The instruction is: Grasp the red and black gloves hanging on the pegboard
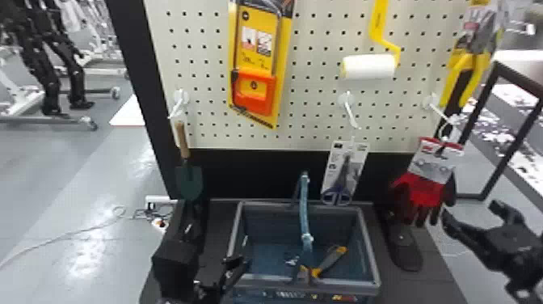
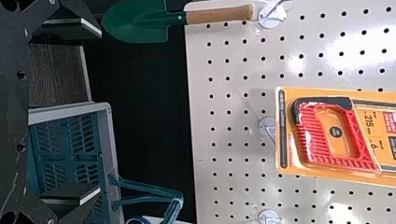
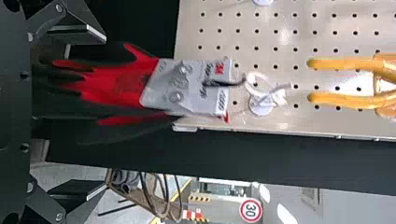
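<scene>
- Soft red and black gloves (image 1: 424, 194), cloth with a rubbery coat, hanging finger-ends down from a white hook (image 1: 434, 106) low on the right side of the white pegboard (image 1: 307, 121).
- Joined at the cuffs by a grey and red paper card (image 1: 438, 159), and dangling past the bottom edge of the board in front of a black panel.
- Just beside the glove finger-ends, low and to their right, the right tool (image 1: 470, 214): wide open, holding nothing.
- From the right wrist view, lined up with the gloves, one flat finger out to each side.
- Touching the gloves or not: cannot tell.
- Off on the other side, the left tool (image 2: 93, 112): wide open too, holding nothing, parked low by the left side of the grey-blue plastic basket (image 1: 367, 242).
- Probably very light and floppy, so easy to squash and likely to swing or twist on the hook at a bump.
- Not easy to break, and likely grippy rather than slippery, thanks to the rubbery coat.
- Best place to pinch, at a guess: the thick red palm part just under the card, both gloves together.
- Not the thin finger-ends, for fear of slipping off or catching only one glove.
- Not the card either, for fear of tearing.
- After the pinch, likely a small lift and a pull out along the hook, not a hard tug straight down.
</scene>
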Motion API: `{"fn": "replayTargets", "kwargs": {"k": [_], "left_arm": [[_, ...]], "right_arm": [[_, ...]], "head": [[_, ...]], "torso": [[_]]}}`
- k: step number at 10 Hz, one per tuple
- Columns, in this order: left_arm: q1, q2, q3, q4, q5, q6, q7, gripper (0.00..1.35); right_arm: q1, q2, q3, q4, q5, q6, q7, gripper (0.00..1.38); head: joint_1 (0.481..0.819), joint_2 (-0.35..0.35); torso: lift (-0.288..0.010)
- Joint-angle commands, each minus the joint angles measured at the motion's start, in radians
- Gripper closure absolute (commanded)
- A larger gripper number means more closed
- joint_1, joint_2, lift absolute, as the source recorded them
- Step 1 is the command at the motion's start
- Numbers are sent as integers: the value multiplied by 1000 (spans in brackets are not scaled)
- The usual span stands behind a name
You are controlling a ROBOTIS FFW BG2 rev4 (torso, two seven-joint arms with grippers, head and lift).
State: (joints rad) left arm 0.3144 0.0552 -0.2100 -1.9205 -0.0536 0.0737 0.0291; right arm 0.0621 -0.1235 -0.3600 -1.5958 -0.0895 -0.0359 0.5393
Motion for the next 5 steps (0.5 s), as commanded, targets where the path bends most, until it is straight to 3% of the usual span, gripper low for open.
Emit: {"fn": "replayTargets", "kwargs": {"k": [1, 5], "left_arm": [[-3, 0, -2, 0, 0, 3, 0, 139], [-9, 5, -6, 2, 0, 9, 0, 139]], "right_arm": [[-90, -12, -50, 34, 39, 77, 74, 193], [-225, -208, 79, 93, -84, 292, 129, 183]], "head": [[549, 0], [549, 0]], "torso": [[-100], [-100]]}}
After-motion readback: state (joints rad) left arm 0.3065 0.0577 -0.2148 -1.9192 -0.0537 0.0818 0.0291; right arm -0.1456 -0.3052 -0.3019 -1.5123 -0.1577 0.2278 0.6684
